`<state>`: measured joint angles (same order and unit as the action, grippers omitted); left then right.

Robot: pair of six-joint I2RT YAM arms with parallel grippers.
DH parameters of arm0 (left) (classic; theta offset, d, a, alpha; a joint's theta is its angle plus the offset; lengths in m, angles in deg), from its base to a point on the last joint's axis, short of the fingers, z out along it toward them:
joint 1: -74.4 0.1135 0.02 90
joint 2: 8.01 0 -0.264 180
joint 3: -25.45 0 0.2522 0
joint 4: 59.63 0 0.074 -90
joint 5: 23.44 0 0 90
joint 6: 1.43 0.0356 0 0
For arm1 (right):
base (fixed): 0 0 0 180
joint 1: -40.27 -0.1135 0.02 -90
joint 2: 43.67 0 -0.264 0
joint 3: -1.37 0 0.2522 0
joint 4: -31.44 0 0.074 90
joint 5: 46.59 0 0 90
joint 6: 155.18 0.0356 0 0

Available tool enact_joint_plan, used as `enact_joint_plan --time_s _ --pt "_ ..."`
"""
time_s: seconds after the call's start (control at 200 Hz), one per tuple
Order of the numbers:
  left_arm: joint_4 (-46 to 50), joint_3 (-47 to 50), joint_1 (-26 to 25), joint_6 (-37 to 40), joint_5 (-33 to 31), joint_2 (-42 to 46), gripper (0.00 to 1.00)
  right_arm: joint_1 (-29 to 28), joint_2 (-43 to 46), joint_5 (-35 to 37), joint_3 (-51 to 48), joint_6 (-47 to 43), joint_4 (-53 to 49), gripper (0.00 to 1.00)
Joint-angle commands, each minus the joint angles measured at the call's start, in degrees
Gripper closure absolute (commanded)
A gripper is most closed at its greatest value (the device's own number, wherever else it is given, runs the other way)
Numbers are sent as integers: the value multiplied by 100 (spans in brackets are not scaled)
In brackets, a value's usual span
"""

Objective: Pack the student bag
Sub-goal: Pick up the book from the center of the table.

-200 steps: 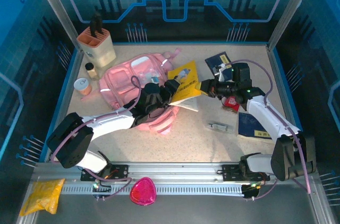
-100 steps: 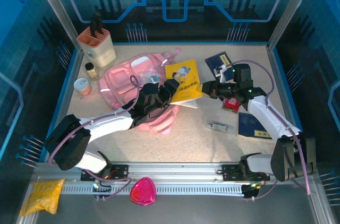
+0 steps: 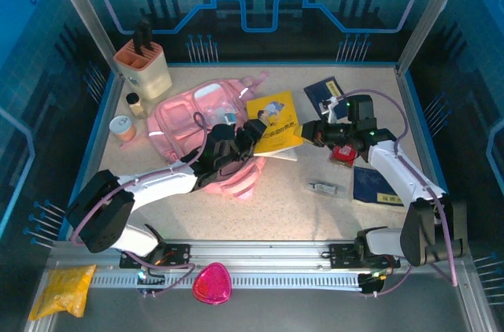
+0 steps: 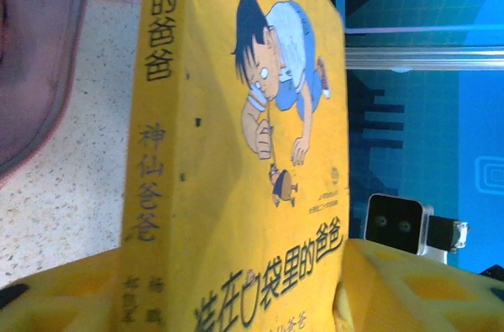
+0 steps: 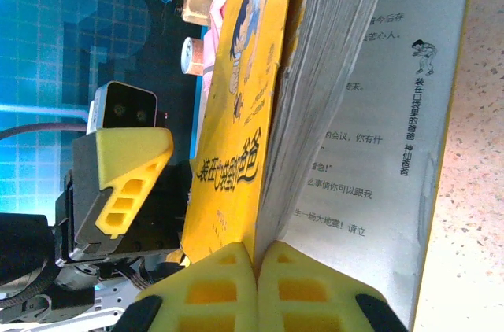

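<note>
The student bag [image 3: 185, 119], a large soft pink backpack, lies at the table's middle left. A yellow book [image 3: 272, 116] with a cartoon boy on its cover is held up just right of the bag. My right gripper [image 3: 303, 131] is shut on the book's right edge; in the right wrist view its fingers [image 5: 256, 257] pinch the cover while the pages [image 5: 370, 112] fan apart. My left gripper [image 3: 253, 131] straddles the book's left end [image 4: 236, 151], one finger on each side. Its finger [image 5: 126, 175] stands a little off the cover, so the left gripper [image 4: 228, 289] is open.
An orange and cream holder [image 3: 144, 64], a small bottle [image 3: 134, 102] and a tape roll [image 3: 122, 126] stand at the back left. Dark blue booklets [image 3: 324, 94] [image 3: 374, 186], a red item [image 3: 342, 153] and a small metal piece [image 3: 324, 188] lie on the right. A magenta pouch [image 3: 211, 283] sits on the front rail.
The book has shifted slightly to the right, now lying flatter beside the bag. My left jaws have narrowed around it. The right gripper keeps its grip.
</note>
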<state>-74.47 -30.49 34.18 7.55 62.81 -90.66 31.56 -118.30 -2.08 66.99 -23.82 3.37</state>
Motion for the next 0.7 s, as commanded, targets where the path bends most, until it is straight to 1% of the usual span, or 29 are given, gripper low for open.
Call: enact_joint_plan --time_s 0.0,0.1,0.19,0.27,0.43,0.455,0.605,0.635,0.69 --pt "-136 53 8 133 119 269 47 123 -34 -101 211 -219 -49 100" --pt "-98 60 10 165 115 289 53 115 -49 -91 228 -234 -64 100" --pt "-57 45 10 190 133 300 61 124 -50 -112 224 -211 -55 100" --pt "-57 14 15 196 164 276 70 94 -38 -159 219 -173 2 100" --pt "-23 -97 7 291 225 254 83 115 24 -108 229 -277 -149 100" --pt "-32 -111 13 308 237 267 86 110 33 -109 214 -285 -165 99" --pt "-6 -225 13 505 304 354 94 140 154 -76 57 -272 -186 79" --pt "31 -264 15 580 315 387 96 156 187 -79 17 -246 -178 73" --pt "131 -332 12 708 337 448 99 175 268 -96 -52 -164 -147 57"
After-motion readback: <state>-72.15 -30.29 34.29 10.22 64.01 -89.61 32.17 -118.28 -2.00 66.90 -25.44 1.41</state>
